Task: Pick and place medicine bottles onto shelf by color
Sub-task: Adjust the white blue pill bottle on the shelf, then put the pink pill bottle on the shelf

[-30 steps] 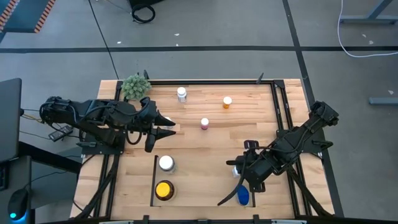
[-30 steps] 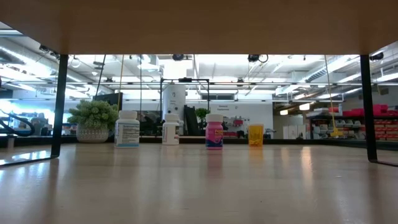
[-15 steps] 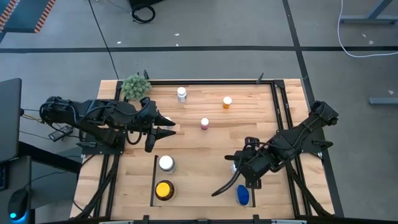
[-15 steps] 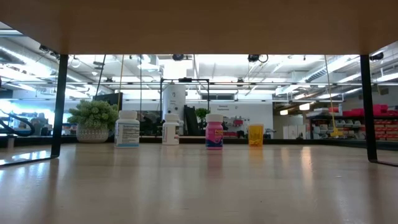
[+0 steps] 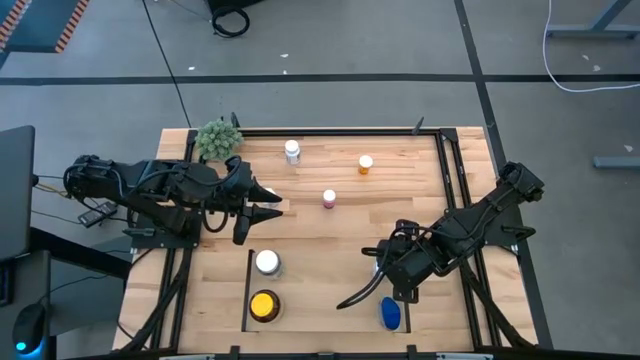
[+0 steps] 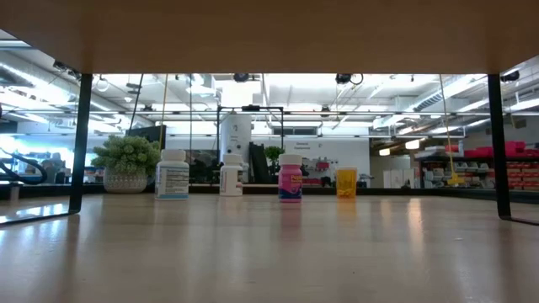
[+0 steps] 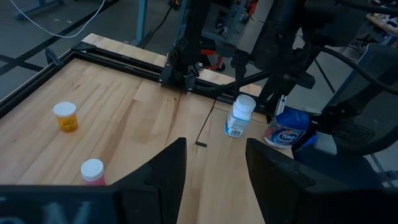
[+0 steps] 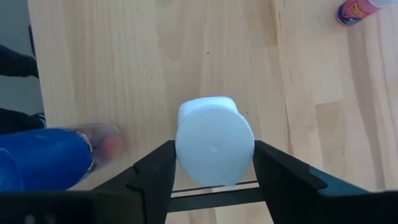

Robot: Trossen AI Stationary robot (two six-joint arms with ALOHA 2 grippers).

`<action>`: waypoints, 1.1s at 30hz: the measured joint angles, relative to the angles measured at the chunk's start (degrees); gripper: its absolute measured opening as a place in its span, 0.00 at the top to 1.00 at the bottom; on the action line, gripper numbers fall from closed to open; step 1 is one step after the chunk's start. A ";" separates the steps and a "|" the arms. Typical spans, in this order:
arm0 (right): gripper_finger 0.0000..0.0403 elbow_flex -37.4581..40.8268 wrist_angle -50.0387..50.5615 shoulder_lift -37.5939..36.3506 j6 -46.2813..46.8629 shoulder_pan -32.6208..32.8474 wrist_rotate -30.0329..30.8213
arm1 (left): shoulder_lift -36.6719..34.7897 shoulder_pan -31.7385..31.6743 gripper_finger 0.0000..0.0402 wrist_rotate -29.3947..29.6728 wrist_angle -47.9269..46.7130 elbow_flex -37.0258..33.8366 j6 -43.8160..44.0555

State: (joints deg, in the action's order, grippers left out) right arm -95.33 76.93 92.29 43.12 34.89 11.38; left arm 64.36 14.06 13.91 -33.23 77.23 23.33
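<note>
Light wood tabletop (image 5: 330, 235): right gripper (image 8: 214, 180) has its 2 fingers straddling the upright white-capped white bottle (image 8: 214, 146), not visibly clamped; left gripper (image 7: 214, 168) idles open, farther off.

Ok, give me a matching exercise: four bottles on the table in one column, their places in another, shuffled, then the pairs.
Things:
1. Yellow-capped bottle
2. Blue bottle
3. Orange bottle
4. Pink bottle

Places:
A. Near the table's middle
B. Far side, toward the right
C. Inside the black-railed bay, near edge
D. Near edge, just beside the right gripper

Pairs: 1-C, 2-D, 3-B, 4-A
</note>
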 joint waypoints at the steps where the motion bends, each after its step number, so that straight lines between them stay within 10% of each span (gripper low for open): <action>1: 0.45 0.00 0.00 0.00 0.02 0.00 0.15 | 0.00 0.00 0.57 0.02 -0.02 0.00 0.00; 24: 0.36 -11.86 0.02 -0.04 -4.50 -0.98 7.98 | 0.00 -0.42 0.57 5.86 -0.04 0.00 0.72; 33: 0.36 -11.98 -3.23 0.00 -5.25 -14.48 11.27 | -1.17 -2.54 0.57 5.95 -0.21 0.00 1.53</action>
State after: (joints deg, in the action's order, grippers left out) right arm -107.31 73.69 92.29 37.87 20.42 22.65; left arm 63.19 11.52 19.86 -33.44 77.23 24.86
